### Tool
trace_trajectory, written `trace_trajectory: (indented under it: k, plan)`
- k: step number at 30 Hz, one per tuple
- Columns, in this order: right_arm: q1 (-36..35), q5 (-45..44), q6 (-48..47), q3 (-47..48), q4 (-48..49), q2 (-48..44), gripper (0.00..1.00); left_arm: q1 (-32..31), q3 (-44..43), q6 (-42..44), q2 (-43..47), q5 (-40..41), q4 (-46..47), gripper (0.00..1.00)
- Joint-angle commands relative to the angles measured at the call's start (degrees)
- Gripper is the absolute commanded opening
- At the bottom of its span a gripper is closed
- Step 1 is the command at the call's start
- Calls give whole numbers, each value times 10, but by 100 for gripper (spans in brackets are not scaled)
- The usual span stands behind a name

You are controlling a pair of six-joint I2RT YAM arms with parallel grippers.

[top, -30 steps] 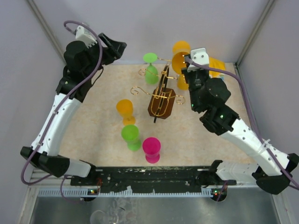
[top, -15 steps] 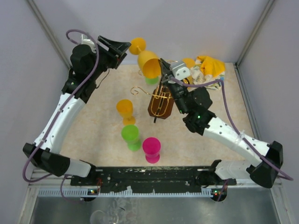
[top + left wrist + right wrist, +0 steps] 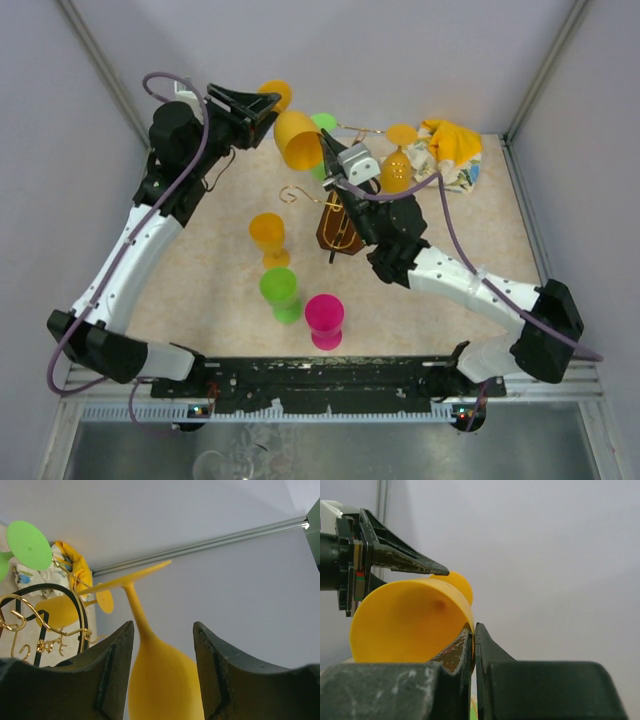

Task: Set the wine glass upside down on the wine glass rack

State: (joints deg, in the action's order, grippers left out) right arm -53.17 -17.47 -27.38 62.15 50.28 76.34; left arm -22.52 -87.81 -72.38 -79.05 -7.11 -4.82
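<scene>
A yellow wine glass [image 3: 298,138] is held tilted in the air left of the wine glass rack [image 3: 345,215], a gold wire stand with a dark brown oval frame. My right gripper [image 3: 326,152] is shut on the glass's rim, one finger inside the bowl, as the right wrist view [image 3: 474,626] shows. My left gripper [image 3: 268,108] is open, its fingers on either side of the bowl near the stem without touching it [image 3: 164,625]. The glass's foot [image 3: 125,577] points up in the left wrist view. A green glass [image 3: 322,125] and an orange glass [image 3: 398,165] hang on the rack.
An orange glass [image 3: 267,235], a green glass [image 3: 280,290] and a pink glass [image 3: 324,318] stand on the table in front of the rack. A yellow patterned cloth [image 3: 450,145] lies at the back right. Grey walls close the back and sides.
My right gripper has carried the yellow glass from the rack's right side to its left, towards the left gripper. The left gripper has moved right, and its open fingers now flank the glass.
</scene>
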Motion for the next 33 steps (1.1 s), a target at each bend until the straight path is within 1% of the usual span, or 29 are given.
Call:
trace_trajectory:
  k: [1,4,17,21,25,29,32,33]
  plan:
    - [-15,-5,-21,33,59,20,0,-4,7,-14,12,-23,30,55]
    - [-23,-10,-32,34,68,29,0,-5,9,-16,11,-27,36,52]
    - [-39,-8,-46,28,76,34,0,-11,16,-13,-4,-33,48,47]
    - [-42,-12,-51,23,76,34,0,-13,17,-9,-6,-32,53,41]
    - [-45,-14,-55,19,72,32,1,-13,19,3,-3,-25,59,26]
    - [-47,-20,-57,8,74,24,22,-14,21,40,-2,-23,76,12]
    - [-48,-40,-58,-1,58,9,35,-14,25,104,-1,-20,107,5]
    - [-48,-49,-58,-4,51,3,37,-14,29,131,1,-15,120,3]
